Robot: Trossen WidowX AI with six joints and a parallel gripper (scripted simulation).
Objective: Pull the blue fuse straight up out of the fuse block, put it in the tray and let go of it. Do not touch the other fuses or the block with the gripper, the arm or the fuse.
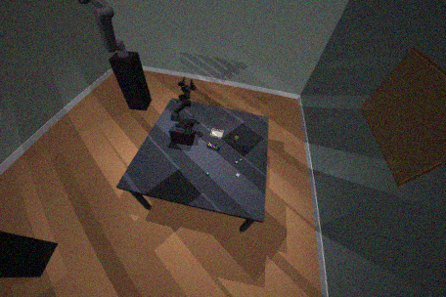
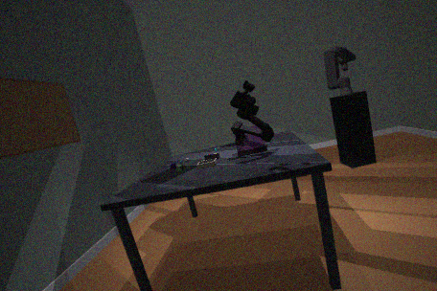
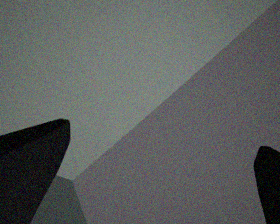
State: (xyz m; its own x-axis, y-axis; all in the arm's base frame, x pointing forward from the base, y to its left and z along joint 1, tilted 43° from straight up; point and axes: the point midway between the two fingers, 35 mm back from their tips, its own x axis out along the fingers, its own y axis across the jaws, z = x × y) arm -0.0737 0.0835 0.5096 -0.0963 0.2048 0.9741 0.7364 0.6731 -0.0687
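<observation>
The fuse block [image 1: 217,148] [image 2: 212,156] is a small dark block on the table with a row of tiny coloured fuses. The blue fuse is too small to tell apart from the others for certain, but the row seems to sit in the block. The pale tray [image 1: 221,135] [image 2: 207,163] lies close beside the block. My gripper [image 1: 188,82] [image 3: 166,144] is raised high above the table on the upright arm, well away from block and tray. In the wrist view its two dark fingers stand wide apart with nothing between them, only walls behind.
On the dark table [image 1: 147,171] [image 2: 273,173] lie a green thing [image 1: 237,138] and a dark blue thing [image 1: 245,148] beyond the tray. Small pale bits [image 1: 238,175] and a teal bit [image 1: 207,173] lie farther out. Another arm stands on a black pedestal [image 1: 131,80] [image 2: 354,129] off the table.
</observation>
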